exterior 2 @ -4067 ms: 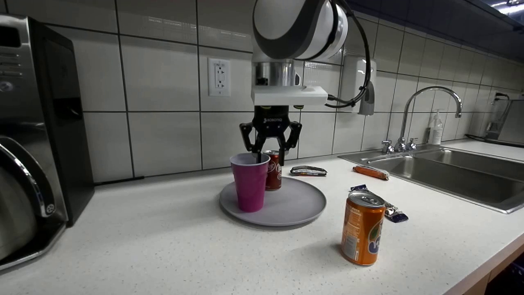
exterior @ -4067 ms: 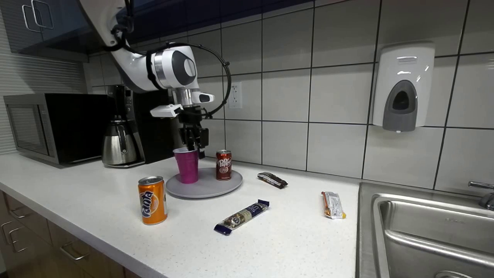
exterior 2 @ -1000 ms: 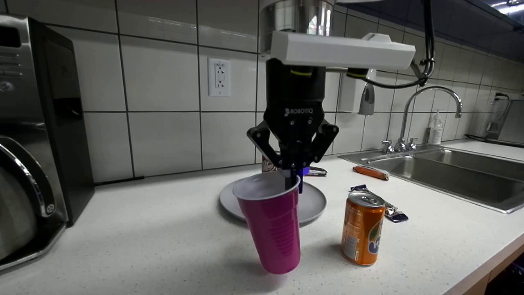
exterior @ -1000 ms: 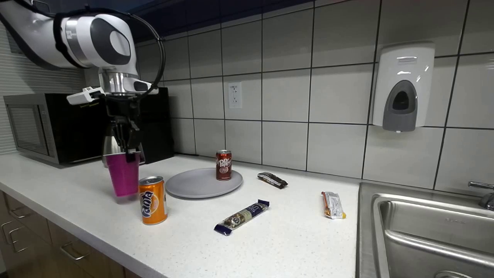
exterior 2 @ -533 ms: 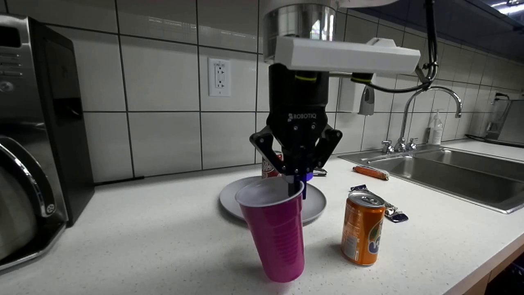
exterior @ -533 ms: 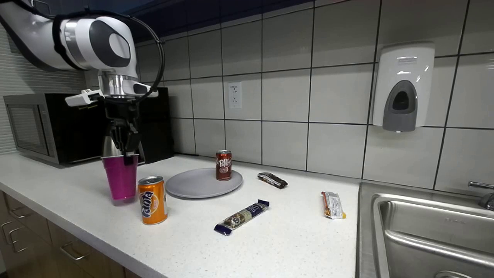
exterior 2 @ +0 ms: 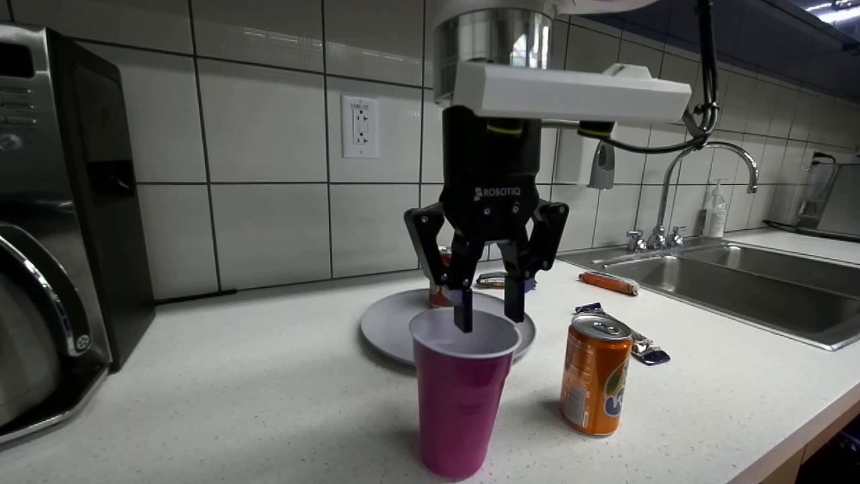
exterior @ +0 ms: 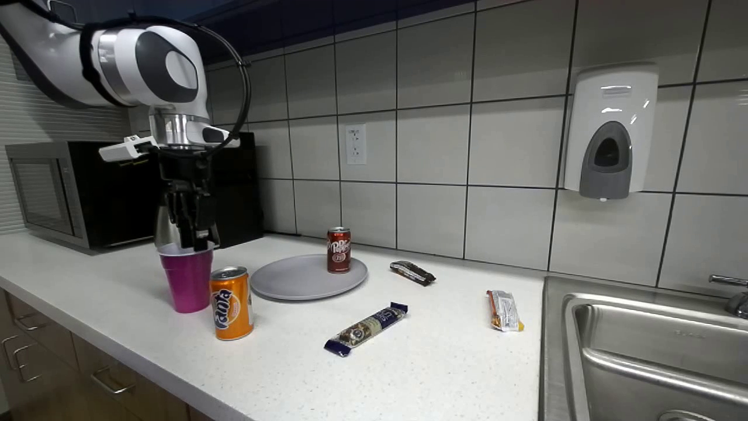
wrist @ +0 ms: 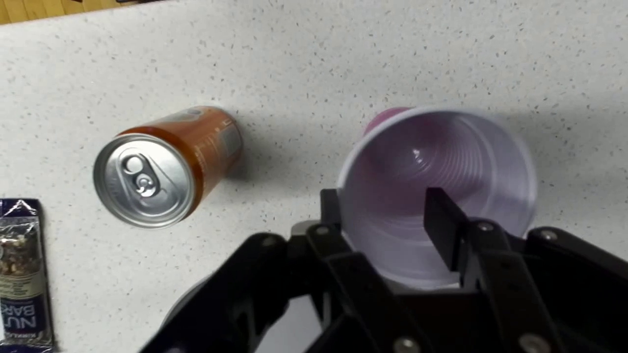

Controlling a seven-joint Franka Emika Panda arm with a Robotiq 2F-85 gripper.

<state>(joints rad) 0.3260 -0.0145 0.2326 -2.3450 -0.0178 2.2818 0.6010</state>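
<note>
A magenta plastic cup (exterior 2: 460,410) with a pale inside stands upright on the counter. My gripper (exterior 2: 489,314) is above it with its fingers spread apart, no longer pinching the wall. In the wrist view, one fingertip (wrist: 436,220) is over the cup's mouth, while the opposite fingertip (wrist: 329,208) is just outside the rim. Close beside the cup is an orange Fanta can (exterior: 231,304), upright. A grey plate (exterior: 292,278) lies farther back, bearing a dark red Dr Pepper can (exterior: 339,251), which the gripper partly hides in an exterior view.
Wrapped bars lie on the counter: a blue one (exterior: 367,329), a dark one (exterior: 412,272) and an orange-and-silver one (exterior: 504,310) near the steel sink (exterior: 558,351). A microwave (exterior: 123,193) stands against the wall. The counter's front edge runs close by the cup.
Over these seconds the cup was carried from the plate to the counter by the Fanta can. In the last half second the fingers parted, and the cup went from tilted and raised to upright.
</note>
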